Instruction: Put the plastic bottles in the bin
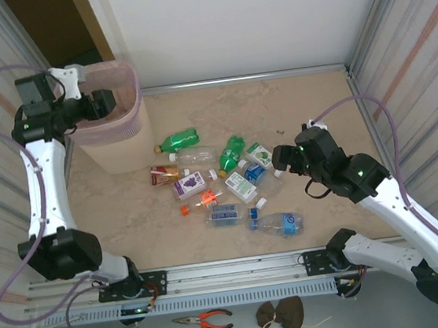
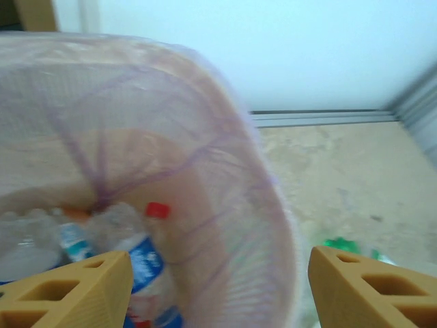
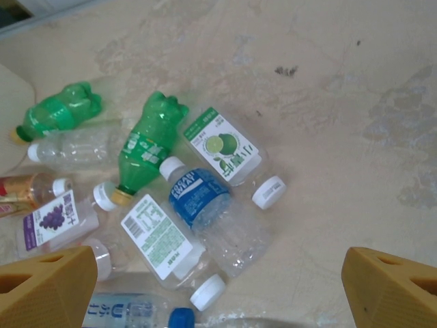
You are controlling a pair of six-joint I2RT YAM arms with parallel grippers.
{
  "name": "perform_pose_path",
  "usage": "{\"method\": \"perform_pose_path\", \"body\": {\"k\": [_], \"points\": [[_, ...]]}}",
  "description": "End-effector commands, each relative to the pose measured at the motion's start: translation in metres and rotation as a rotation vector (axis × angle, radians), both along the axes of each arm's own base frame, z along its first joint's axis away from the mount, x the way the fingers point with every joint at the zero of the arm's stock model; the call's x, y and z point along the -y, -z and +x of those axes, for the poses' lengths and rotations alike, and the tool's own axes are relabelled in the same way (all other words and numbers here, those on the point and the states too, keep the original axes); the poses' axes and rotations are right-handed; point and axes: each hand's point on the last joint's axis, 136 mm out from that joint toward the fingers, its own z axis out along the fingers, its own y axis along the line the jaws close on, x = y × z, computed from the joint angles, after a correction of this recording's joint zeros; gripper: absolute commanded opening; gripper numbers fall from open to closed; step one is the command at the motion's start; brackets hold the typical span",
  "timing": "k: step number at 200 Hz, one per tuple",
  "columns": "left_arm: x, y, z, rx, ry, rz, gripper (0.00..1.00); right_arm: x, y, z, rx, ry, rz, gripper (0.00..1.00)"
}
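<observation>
Your left gripper (image 1: 106, 102) over bin (image 1: 130, 95), jaws apart, empty, right gripper (image 1: 280, 159) above bottles (image 1: 190, 185) on tabletop (image 1: 300, 107), jaws apart

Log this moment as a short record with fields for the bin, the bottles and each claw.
bin: pale pink plastic mesh wastebasket, far left corner of the beige marbled table
in bin: several crushed clear plastic bottles at the bottom
on table: about ten crushed bottles in a loose cluster, right of the bin
left claw: open, empty, above the bin's mouth
right claw: open, empty, over the cluster's right side
task state: unfinished
</observation>
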Motion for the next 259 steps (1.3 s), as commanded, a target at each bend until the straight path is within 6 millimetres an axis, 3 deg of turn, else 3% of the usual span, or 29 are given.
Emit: {"method": "perform_pose_path", "body": {"k": [1,66,130,154,182,235,259], "points": [[0.038,-0.018,-0.022,0.062,0.158,-0.137,0.69,0.000,0.019,-0.007,-0.061,-0.041,-0.037,0.92],[0.089,-0.013,-0.078,0.087,0.306,-0.240,0.69,-0.035,0.053,-0.023,-0.071,-0.449,-0.154,0.92],[0.090,0.002,-0.105,0.061,0.293,-0.235,0.69,-0.061,0.065,-0.066,-0.027,-1.048,-0.348,0.92],[0.090,0.002,-0.111,0.067,0.290,-0.233,0.69,-0.055,0.077,-0.077,-0.006,-1.214,-0.532,0.93],[0.091,0.003,-0.114,0.072,0.293,-0.233,0.69,-0.038,0.105,-0.096,-0.102,-1.384,-0.644,0.97],[0.092,0.012,-0.113,0.076,0.307,-0.232,0.70,-0.025,0.156,-0.110,-0.260,-1.519,-0.732,1.00],[0.093,0.014,-0.110,0.084,0.315,-0.250,0.69,-0.023,0.174,-0.106,-0.287,-1.544,-0.789,0.99]]}}
